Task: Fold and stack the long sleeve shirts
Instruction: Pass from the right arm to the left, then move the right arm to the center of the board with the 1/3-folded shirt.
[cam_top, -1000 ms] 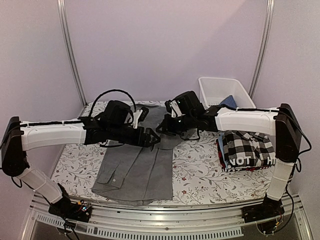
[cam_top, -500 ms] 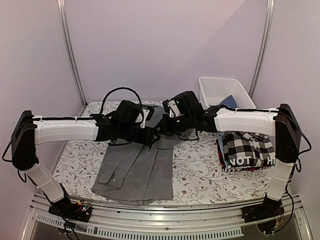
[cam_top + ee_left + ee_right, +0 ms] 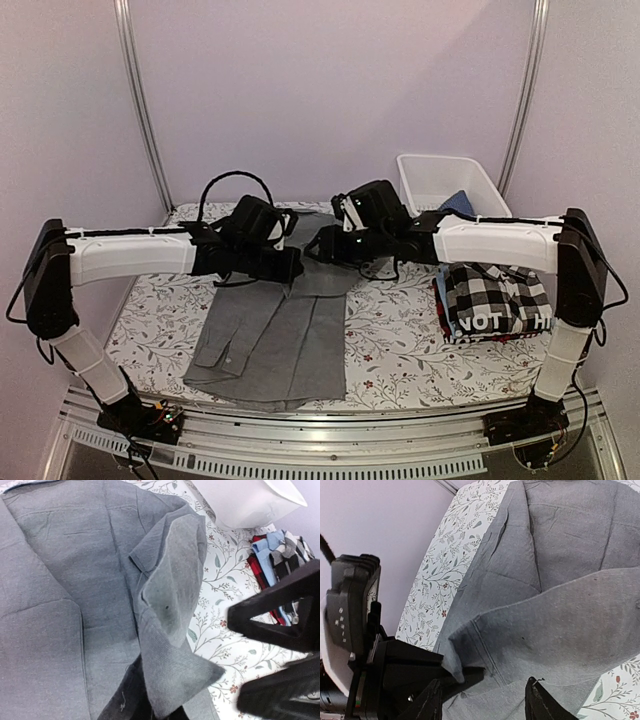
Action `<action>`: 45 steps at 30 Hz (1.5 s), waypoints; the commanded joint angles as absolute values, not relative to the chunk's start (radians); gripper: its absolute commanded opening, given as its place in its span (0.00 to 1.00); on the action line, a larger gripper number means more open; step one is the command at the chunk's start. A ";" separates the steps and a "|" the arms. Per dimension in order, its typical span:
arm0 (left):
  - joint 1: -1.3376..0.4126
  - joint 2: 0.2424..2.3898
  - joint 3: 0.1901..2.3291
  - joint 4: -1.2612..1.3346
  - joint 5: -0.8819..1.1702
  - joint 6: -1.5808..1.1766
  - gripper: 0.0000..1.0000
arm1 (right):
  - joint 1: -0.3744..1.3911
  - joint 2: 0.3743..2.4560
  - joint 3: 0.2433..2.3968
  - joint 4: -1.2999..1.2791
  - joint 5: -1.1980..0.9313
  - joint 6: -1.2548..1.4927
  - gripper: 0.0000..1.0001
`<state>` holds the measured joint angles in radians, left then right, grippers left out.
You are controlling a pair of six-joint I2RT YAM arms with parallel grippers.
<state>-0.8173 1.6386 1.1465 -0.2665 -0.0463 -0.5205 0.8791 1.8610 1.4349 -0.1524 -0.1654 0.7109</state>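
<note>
The grey long sleeve shirt [image 3: 280, 340] lies spread in the middle of the table, collar toward the back. My left gripper [image 3: 293, 266] is shut on its sleeve cuff [image 3: 175, 670], which stands lifted off the shirt body [image 3: 60, 580]; the fingertips are hidden under the cloth. My right gripper [image 3: 318, 243] hovers close beside it, open, with the sleeve [image 3: 560, 630] lying below its spread fingers [image 3: 427, 702] and nothing between them. A folded stack sits at the right, the checked shirt [image 3: 495, 290] with "NOT" on it on top.
A white bin [image 3: 450, 180] with a bit of blue cloth in it stands at the back right, behind the stack. The flowered tablecloth [image 3: 400, 320] shows between the grey shirt and the stack. Metal posts rise at both back corners.
The left gripper moved right and shut on the sleeve cuff. The right gripper, shut on the sleeve before, has opened and let it go.
</note>
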 commanded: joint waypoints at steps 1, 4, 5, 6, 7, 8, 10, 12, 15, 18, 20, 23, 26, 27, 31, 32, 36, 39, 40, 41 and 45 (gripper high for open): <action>-0.725 1.615 1.178 -0.313 0.021 -0.552 0.00 | 0.876 1.752 1.390 -0.185 -0.033 0.655 0.57; -0.675 1.590 1.186 -0.333 0.042 -0.551 0.00 | 0.852 1.722 1.339 -0.190 0.033 0.658 0.57; -0.657 1.581 1.186 -0.337 0.048 -0.552 0.00 | 0.847 1.713 1.318 -0.190 0.065 0.664 0.58; -0.641 1.571 1.187 -0.342 0.057 -0.550 0.00 | 0.845 1.702 1.299 -0.187 0.094 0.668 0.59; -0.625 1.563 1.188 -0.345 0.065 -0.549 0.00 | 0.845 1.697 1.283 -0.184 0.130 0.669 0.60; -0.613 1.557 1.190 -0.349 0.072 -0.547 0.00 | 0.846 1.692 1.265 -0.175 0.147 0.669 0.61; -0.590 1.548 1.196 -0.361 0.076 -0.539 0.00 | 0.845 1.685 1.235 -0.151 0.153 0.661 0.63; -0.570 1.540 1.204 -0.372 0.081 -0.535 0.00 | 0.845 1.688 1.221 -0.153 0.163 0.656 0.65; -0.542 1.525 1.216 -0.392 0.081 -0.530 0.00 | 0.845 1.703 1.197 -0.152 0.180 0.653 0.65; -0.500 1.508 1.225 -0.412 0.081 -0.524 0.00 | 0.845 1.711 1.177 -0.139 0.176 0.665 0.65; -0.465 1.498 1.233 -0.432 0.082 -0.517 0.00 | 0.846 1.734 1.179 -0.150 0.152 0.669 0.64; -0.409 1.483 1.234 -0.459 0.089 -0.509 0.00 | 0.847 1.782 1.186 -0.172 0.104 0.683 0.62; -0.355 1.468 1.221 -0.468 0.105 -0.503 0.00 | 0.857 1.828 1.195 -0.189 0.076 0.703 0.60; -0.339 1.466 1.215 -0.471 0.110 -0.502 0.00 | 0.863 1.853 1.203 -0.193 0.071 0.713 0.59; -0.282 1.463 1.190 -0.476 0.135 -0.495 0.00 | 0.899 1.928 1.255 -0.199 0.033 0.738 0.53; -0.276 1.464 1.185 -0.478 0.136 -0.491 0.00 | 0.909 1.948 1.267 -0.198 0.026 0.742 0.50; -0.256 1.461 1.164 -0.477 0.146 -0.482 0.00 | 0.945 2.002 1.312 -0.192 0.011 0.742 0.39; -0.250 1.465 1.156 -0.474 0.157 -0.477 0.00 | 0.956 2.041 1.336 -0.189 -0.044 0.747 0.30; -0.250 1.466 1.154 -0.473 0.161 -0.475 0.00 | 0.957 2.052 1.344 -0.190 -0.053 0.748 0.28; -0.250 1.466 1.152 -0.470 0.169 -0.472 0.00 | 0.957 2.066 1.350 -0.192 -0.063 0.749 0.26; -0.250 1.463 1.138 -0.440 0.209 -0.462 0.00 | 0.958 2.097 1.356 -0.170 -0.096 0.755 0.20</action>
